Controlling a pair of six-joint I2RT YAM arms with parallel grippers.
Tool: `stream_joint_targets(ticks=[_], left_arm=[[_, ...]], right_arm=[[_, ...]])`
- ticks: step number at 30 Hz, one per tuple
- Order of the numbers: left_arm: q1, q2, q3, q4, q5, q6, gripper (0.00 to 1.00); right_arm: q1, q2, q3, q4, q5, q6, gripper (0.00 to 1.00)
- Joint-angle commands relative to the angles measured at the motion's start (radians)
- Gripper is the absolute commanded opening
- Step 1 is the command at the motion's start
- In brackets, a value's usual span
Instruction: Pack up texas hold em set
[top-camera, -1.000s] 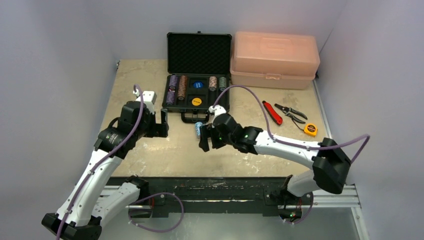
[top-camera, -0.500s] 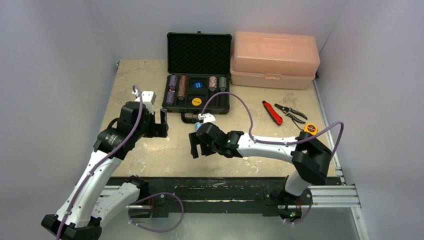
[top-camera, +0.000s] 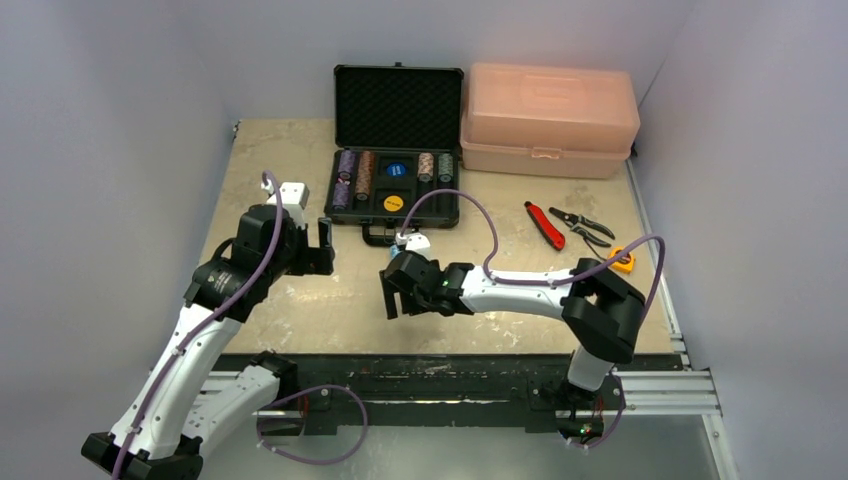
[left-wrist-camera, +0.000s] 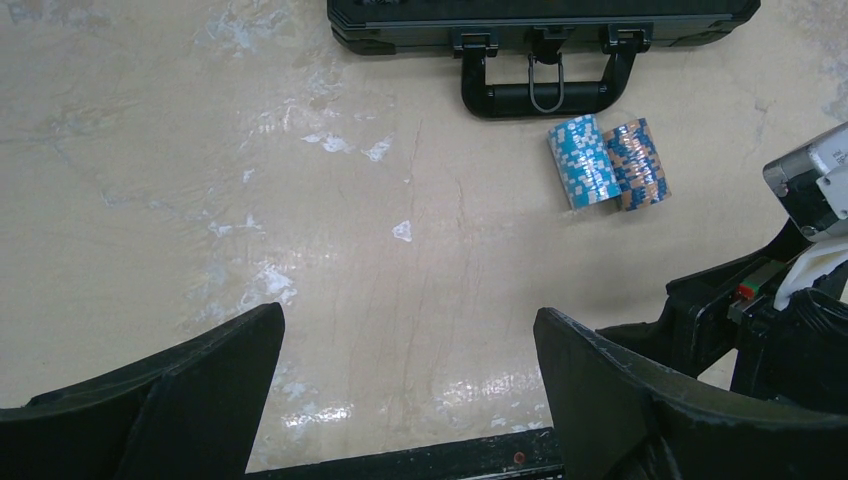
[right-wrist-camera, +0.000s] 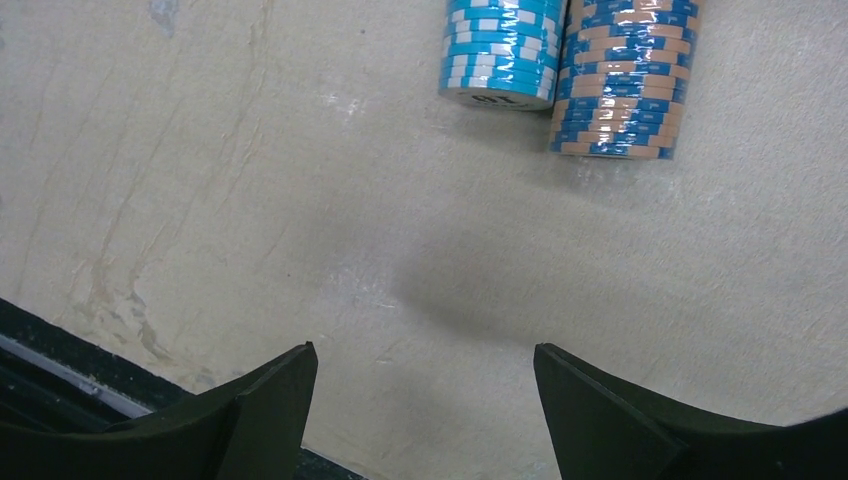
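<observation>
Blue chip rolls (right-wrist-camera: 500, 50) lie side by side ahead of the right gripper (right-wrist-camera: 422, 347), jaws spread wide and empty.

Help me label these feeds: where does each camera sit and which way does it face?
Top external: above, behind the bases, looking down on table, open case, left arm, right arm.
Left wrist: on left gripper, facing down toward case handle; own fingers below, right arm at right.
Right wrist: on right gripper, facing down at table; own fingers below.
Shared: both wrist views show the blue-white chip stack beside the blue-orange chip stack.
</observation>
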Motion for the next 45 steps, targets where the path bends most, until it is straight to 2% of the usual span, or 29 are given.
stream_joint_targets(ticks=[1, 10, 24, 34, 42, 45], left_arm=[[-0.002, -0.005, -0.004, 0.012, -0.016, 0.008, 0.97], [-0.003, -0.002, -0.005, 0.012, -0.015, 0.008, 0.97], [-0.001, -0.013, -0.005, 0.012, -0.022, 0.009, 0.96], [-0.001, -0.008, -0.004, 0.013, -0.016, 0.009, 0.96], [-0.001, -0.008, -0.005, 0.013, -0.012, 0.011, 0.96], [-0.001, -0.007, -0.004, 0.015, -0.012, 0.011, 0.96]], right_arm=[[0.005, 0.005, 0.045, -0.018, 0.055, 0.029, 0.84], [-0.005, 0.011, 0.075, -0.049, 0.132, 0.031, 0.81], [-0.176, 0.075, 0.158, -0.024, 0.122, -0.125, 0.74], [-0.196, 0.184, 0.202, -0.003, 0.145, -0.157, 0.68], [-0.197, 0.202, 0.189, 0.011, 0.143, -0.156, 0.64], [-0.198, 0.209, 0.192, 0.016, 0.144, -0.163, 0.59]])
